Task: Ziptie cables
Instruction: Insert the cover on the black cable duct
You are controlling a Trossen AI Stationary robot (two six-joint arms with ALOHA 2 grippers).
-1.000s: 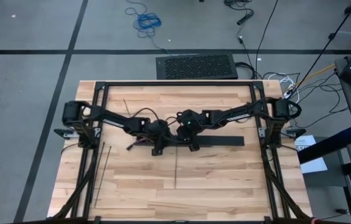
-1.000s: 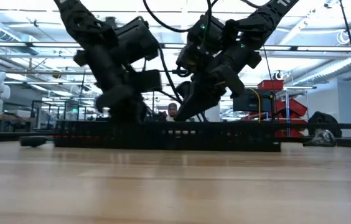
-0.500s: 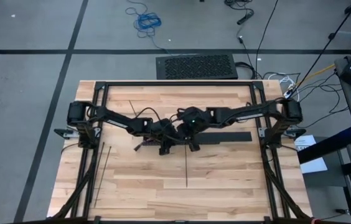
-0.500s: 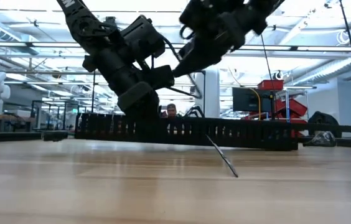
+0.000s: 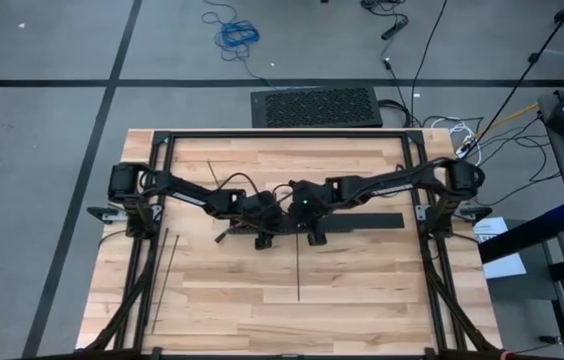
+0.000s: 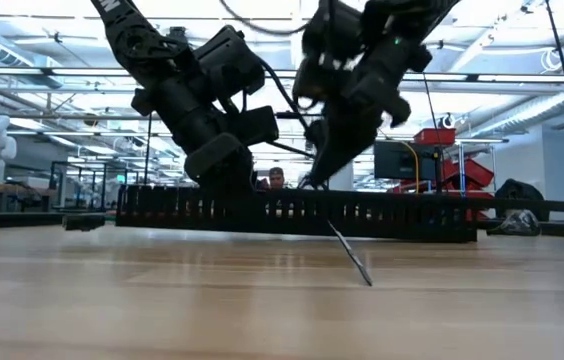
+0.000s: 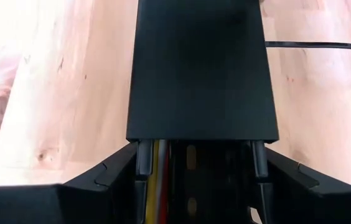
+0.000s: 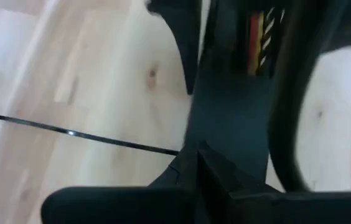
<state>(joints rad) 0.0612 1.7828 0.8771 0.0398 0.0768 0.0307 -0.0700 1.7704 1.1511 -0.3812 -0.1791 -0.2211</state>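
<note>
I am clamping the slotted channel with my left gripper to steady the cables inside, while my right gripper, shut but empty, is near a ziptie trailing from the channel onto the table.

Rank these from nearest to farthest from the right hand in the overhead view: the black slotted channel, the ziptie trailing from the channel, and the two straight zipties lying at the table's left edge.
1. The ziptie, close by the right hand and trailing toward the table's front edge.
2. The black slotted channel, directly beside the hand, stretching right.
3. The two straight zipties, far off near the table's left edge.
</note>
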